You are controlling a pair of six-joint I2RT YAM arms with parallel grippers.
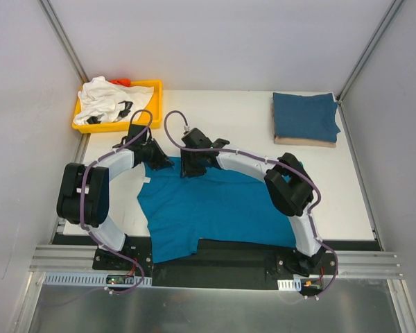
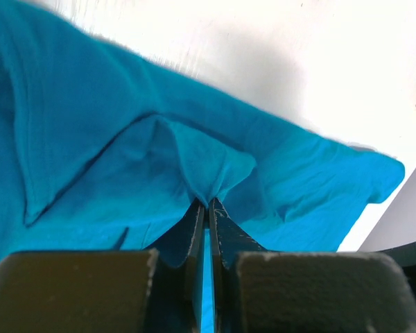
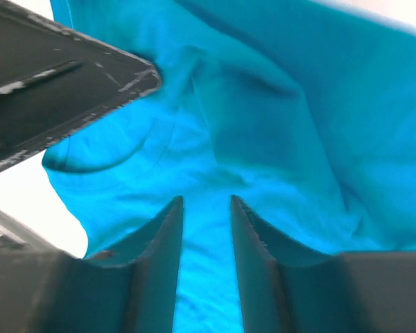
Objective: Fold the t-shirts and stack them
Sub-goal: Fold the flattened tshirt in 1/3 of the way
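A teal-blue t-shirt (image 1: 215, 208) lies spread on the table in front of both arms. My left gripper (image 1: 154, 163) is at its far left corner, shut on a pinch of the teal cloth (image 2: 208, 173). My right gripper (image 1: 192, 166) hovers over the shirt's far edge, open, with teal cloth (image 3: 263, 139) beneath and nothing between its fingers. A darker blue t-shirt (image 1: 305, 116) lies folded at the far right. A white t-shirt with black marks (image 1: 107, 99) is crumpled in the yellow tray (image 1: 156, 94).
The yellow tray stands at the far left corner with something red (image 1: 123, 82) in it. A tan layer (image 1: 301, 142) shows under the folded dark blue shirt. The left gripper's body (image 3: 55, 83) crosses the right wrist view.
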